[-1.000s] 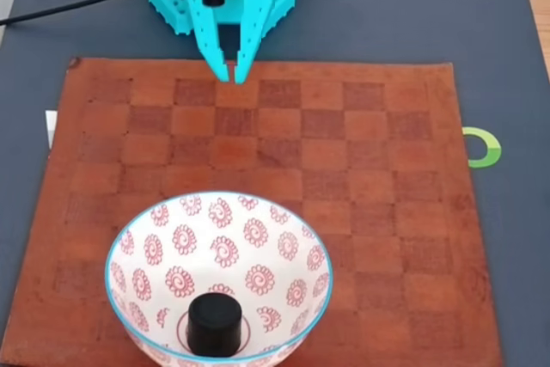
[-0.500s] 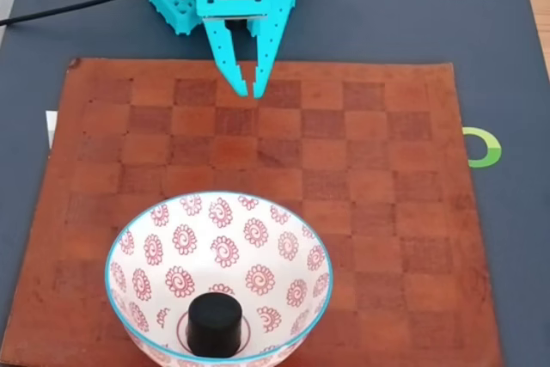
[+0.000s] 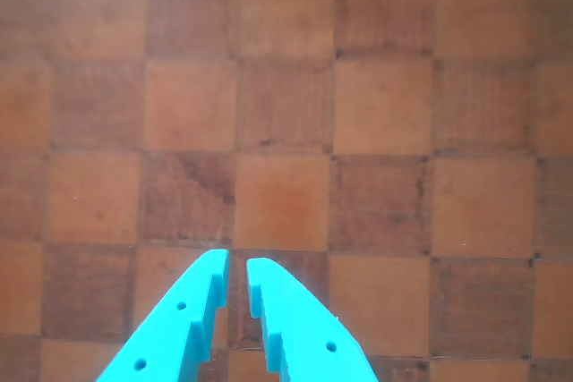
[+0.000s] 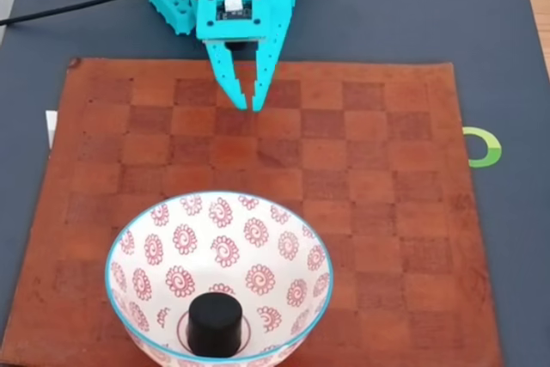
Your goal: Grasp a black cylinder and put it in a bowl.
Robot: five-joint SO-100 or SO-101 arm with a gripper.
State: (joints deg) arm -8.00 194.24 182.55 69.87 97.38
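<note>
**Entry: black cylinder lodged in bowl; gripper empty over board**

Item 1, the black cylinder [image 4: 214, 322]. It stood upright on its flat base at the bottom of the bowl [image 4: 129, 251], toward the near side of the fixed view. It was short, matte and flat-topped, much like a bottle cap. It was judged light and rigid, with little risk of crushing. The matte side wall looked likely to give fair friction. The best hold was judged to be across the side wall, one finger on each flank, from above. The bowl's sloping wall would crowd any low approach.

Item 2, the bowl. It was large, round and white, with red spiral motifs inside and a light blue rim. It sat on the near part of the checkered mat [image 4: 387, 212] and was cut by the lower edge of the fixed view. Being ceramic by appearance, it was judged heavy, hard and liable to chip if struck.

Item 3, the gripper [image 4: 253, 106]. It was turquoise, two-fingered, and hung over the far rows of the mat, well apart from the bowl. The wrist view showed the gripper [image 3: 237, 261] with its tips nearly together, a narrow gap between them, and nothing held.

Item 4, the task. It was judged complete as regards placement.
</note>
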